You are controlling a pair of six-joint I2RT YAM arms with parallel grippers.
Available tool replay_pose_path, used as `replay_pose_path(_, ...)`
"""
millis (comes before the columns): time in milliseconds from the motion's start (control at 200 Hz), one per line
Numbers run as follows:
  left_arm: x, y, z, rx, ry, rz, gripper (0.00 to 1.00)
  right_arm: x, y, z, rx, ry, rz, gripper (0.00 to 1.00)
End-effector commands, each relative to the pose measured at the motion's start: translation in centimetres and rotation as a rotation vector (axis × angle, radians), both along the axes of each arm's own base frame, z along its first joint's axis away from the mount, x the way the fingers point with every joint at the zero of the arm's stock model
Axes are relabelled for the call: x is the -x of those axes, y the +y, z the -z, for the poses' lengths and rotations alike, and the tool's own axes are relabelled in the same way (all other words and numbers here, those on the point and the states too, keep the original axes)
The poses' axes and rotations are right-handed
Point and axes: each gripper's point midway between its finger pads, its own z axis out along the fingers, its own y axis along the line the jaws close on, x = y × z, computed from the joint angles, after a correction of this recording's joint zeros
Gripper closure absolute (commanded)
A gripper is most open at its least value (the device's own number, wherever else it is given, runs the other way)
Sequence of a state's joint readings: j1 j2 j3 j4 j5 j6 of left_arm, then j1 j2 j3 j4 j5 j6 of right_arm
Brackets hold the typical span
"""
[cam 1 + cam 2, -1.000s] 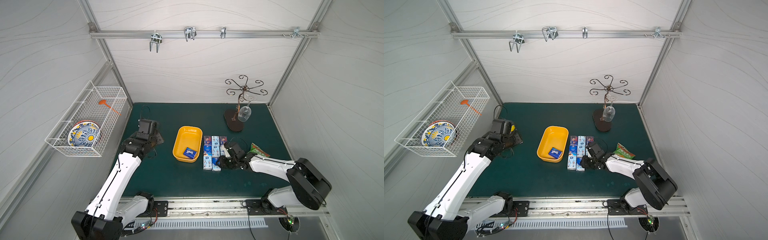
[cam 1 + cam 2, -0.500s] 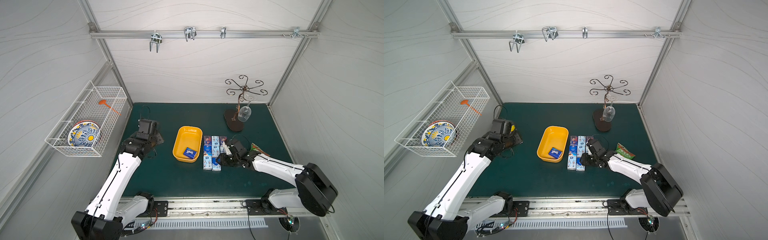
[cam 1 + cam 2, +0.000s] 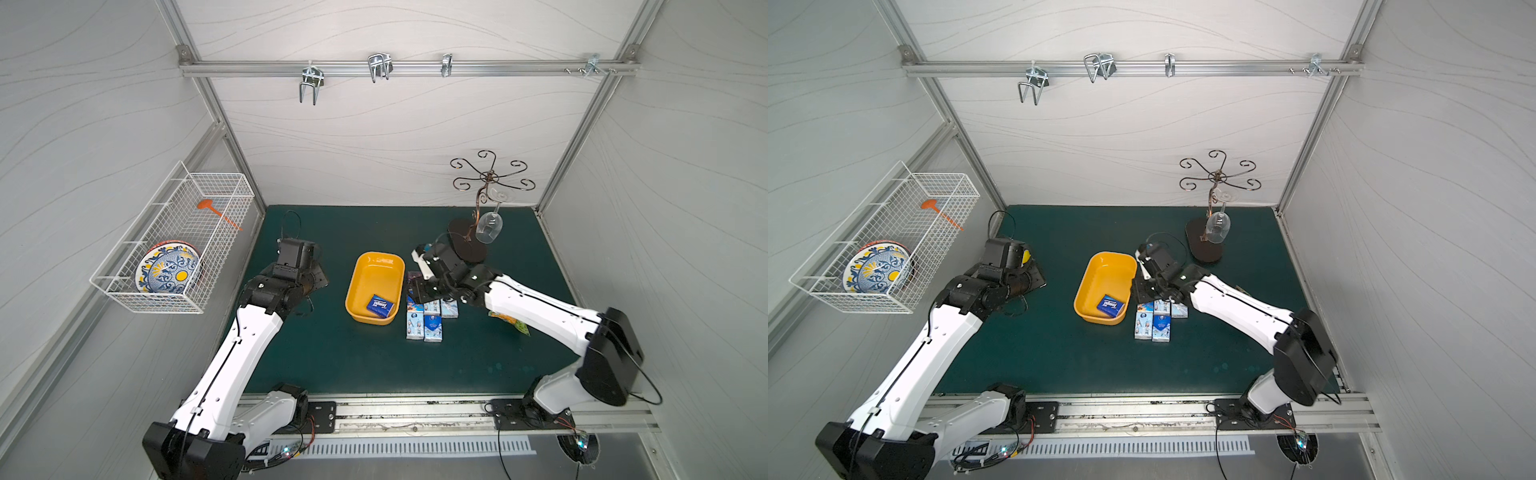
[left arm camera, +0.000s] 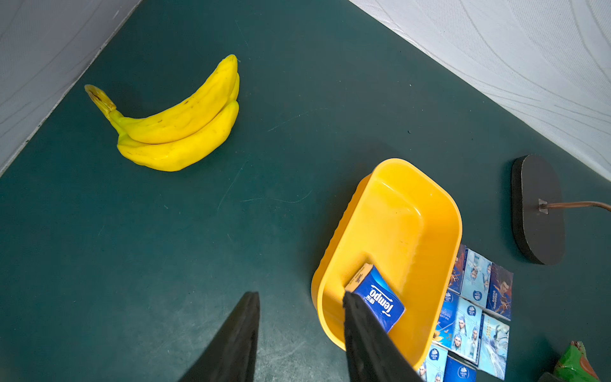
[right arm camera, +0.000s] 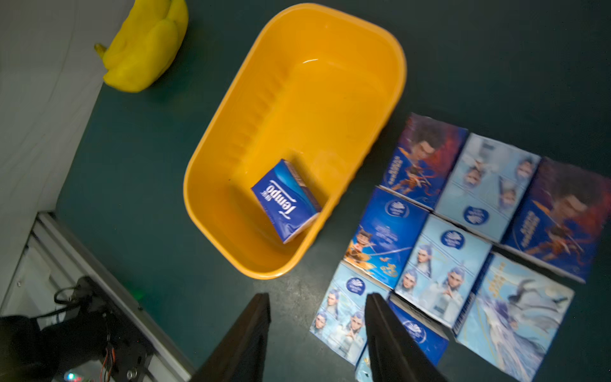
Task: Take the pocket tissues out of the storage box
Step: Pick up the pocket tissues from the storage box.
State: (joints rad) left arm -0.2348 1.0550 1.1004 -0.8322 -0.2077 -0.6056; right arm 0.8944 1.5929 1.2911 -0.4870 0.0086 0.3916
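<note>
The yellow-orange storage box (image 3: pixel 353 291) (image 3: pixel 1106 274) (image 4: pixel 390 225) (image 5: pixel 314 99) sits mid-mat. One dark blue pocket tissue packet (image 3: pixel 380 306) (image 3: pixel 1111 305) (image 4: pixel 380 297) (image 5: pixel 286 198) lies tilted in its near end. Several more pocket tissues (image 3: pixel 428 322) (image 3: pixel 1152 326) (image 5: pixel 443 244) (image 4: pixel 472 297) lie in rows on the mat just right of the box. My right gripper (image 3: pixel 419 291) (image 3: pixel 1142 291) (image 5: pixel 317 297) hovers open over the far end of those rows, beside the box, holding nothing. My left gripper (image 3: pixel 316 278) (image 3: pixel 1038 276) (image 4: pixel 299 297) is open and empty, left of the box.
A bunch of bananas (image 4: pixel 178 132) (image 5: pixel 145 43) lies by the left wall, under the left arm. A dark stand base (image 3: pixel 467 245) with a hanging wine glass (image 3: pixel 489 228) stands at the back right. A green snack bag (image 3: pixel 509 322) lies under the right arm. A wire basket (image 3: pixel 174 237) hangs on the left wall.
My right gripper has lifted off the laid-out packets and moved back and left toward the box, its jaws widening. The left arm has stayed still.
</note>
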Motion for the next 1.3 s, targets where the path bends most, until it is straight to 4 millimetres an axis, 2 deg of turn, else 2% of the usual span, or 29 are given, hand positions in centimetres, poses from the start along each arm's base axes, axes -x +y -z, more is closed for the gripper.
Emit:
replay_pose_path(0, 0.0, 0.1, -0.6, -0.005, -0.031, 0.000, 0.54, 2.0, 1.4, 2.4, 0.139, 0.055, -0.180, 0.47)
replay_pose_path(115, 0.2, -0.3, -0.5, 0.021, -0.034, 0.011, 0.54, 2.6, 4.1, 4.0, 0.191, 0.085, -0.306, 0.44)
replay_pose_path(235, 0.2, -0.3, -0.4, 0.023, -0.031, 0.009, 0.54, 2.4, 5.7, 5.9, 0.242, 0.108, -0.352, 0.43)
replay_pose_path(380, 0.2, -0.3, -0.5, 0.023, -0.035, 0.010, 0.54, 1.8, 7.4, 7.2, 0.239, 0.118, -0.367, 0.42)
replay_pose_path(605, 0.2, -0.2, -0.6, 0.012, -0.038, 0.011, 0.53, 0.5, 8.2, 10.4, 0.318, 0.139, -0.357, 0.41)
replay_pose_path(725, 0.1, -0.2, -0.7, 0.011, -0.041, 0.013, 0.54, -0.3, 7.9, 12.1, 0.373, 0.148, -0.341, 0.41)
replay_pose_path(956, 0.1, -0.2, -0.9, 0.006, -0.044, 0.015, 0.54, -1.6, 8.1, 14.1, 0.409, 0.157, -0.316, 0.40)
replay_pose_path(1056, 0.1, -0.1, -1.1, 0.004, -0.047, 0.014, 0.54, -2.2, 8.4, 14.8, 0.420, 0.160, -0.304, 0.45)
replay_pose_path(1171, 0.1, -0.1, -1.3, 0.001, -0.051, 0.014, 0.54, -3.0, 8.8, 15.5, 0.428, 0.147, -0.284, 0.58)
replay_pose_path(1296, 0.3, 0.1, -1.6, -0.006, -0.054, 0.014, 0.54, -4.5, 9.1, 15.6, 0.406, 0.125, -0.239, 0.67)
